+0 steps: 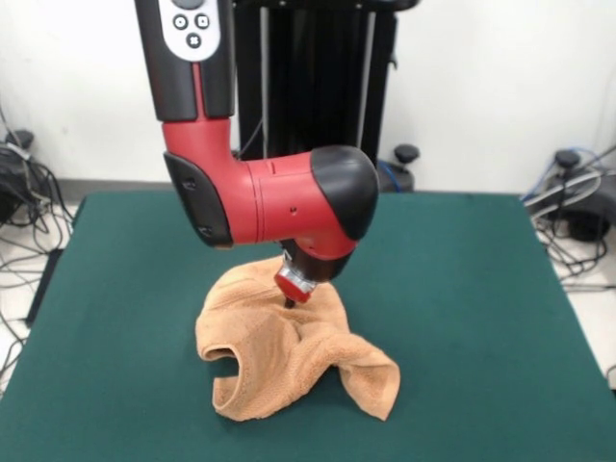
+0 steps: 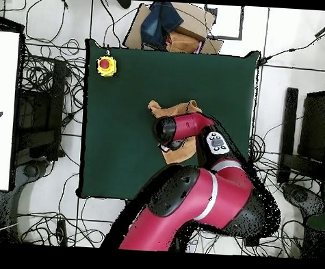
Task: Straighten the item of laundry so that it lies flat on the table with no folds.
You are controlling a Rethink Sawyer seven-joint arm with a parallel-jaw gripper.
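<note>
Jaws point(image 1: 289, 300) buried in one crumpled towel point(image 1: 279, 361), state hidden.

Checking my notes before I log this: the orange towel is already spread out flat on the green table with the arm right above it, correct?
Not quite. In the front view the towel is bunched up in raised folds, not flat. It does lie on the green table, with the arm's gripper right above it.

The soft peach-orange terry towel point(image 1: 289, 356) is one plain colour all over. The big flat table with dark green felt cloth point(image 1: 462, 318) is plain green too. The robot's thick arm point(image 1: 260, 197) is bright red with shiny black parts, and it has a light grey button panel point(image 1: 191, 27). A small yellow box with a round red button point(image 2: 106, 65) sits on the green cloth.
</note>
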